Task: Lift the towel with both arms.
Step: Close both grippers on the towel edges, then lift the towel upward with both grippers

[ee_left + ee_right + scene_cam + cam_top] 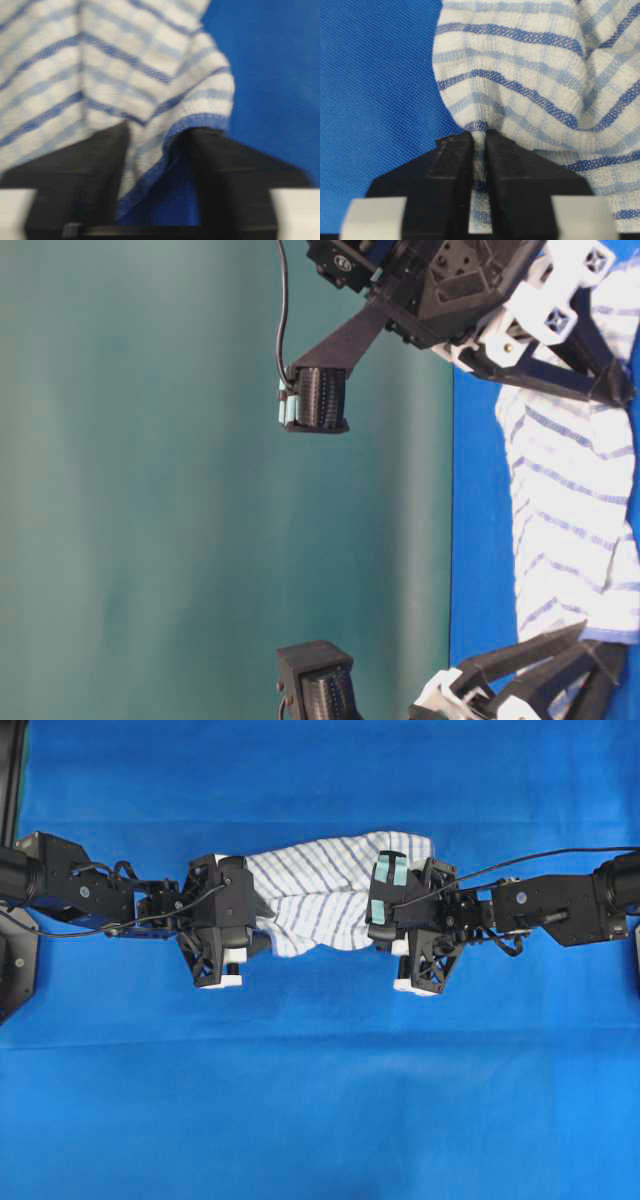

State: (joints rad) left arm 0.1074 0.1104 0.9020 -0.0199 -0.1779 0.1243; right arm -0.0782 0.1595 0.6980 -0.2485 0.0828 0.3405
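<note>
From overhead, the towel [325,895] lies bunched on the blue table cloth [320,1100], a little above the middle of the picture. The left arm [90,895] reaches in from the left edge and the right arm [560,905] from the right edge. The left gripper [258,915] sits over the towel's left end, and the right gripper [385,925] over its right end, with teal pads showing on its top.

At table level the scene appears turned sideways: the towel [570,510] rests on the table cloth [480,540] at the right, with one black gripper above it and another below; which is which I cannot tell here.

The left wrist view is blurred. The left gripper [157,150] has a blue-edged fold of towel [100,75] hanging between its two black fingers [80,170], with some gap still visible beside the cloth.

In the right wrist view the right gripper [479,150] is clamped on the towel [530,75], its fingers [452,170] pinching a narrow fold at the cloth's left edge.
</note>
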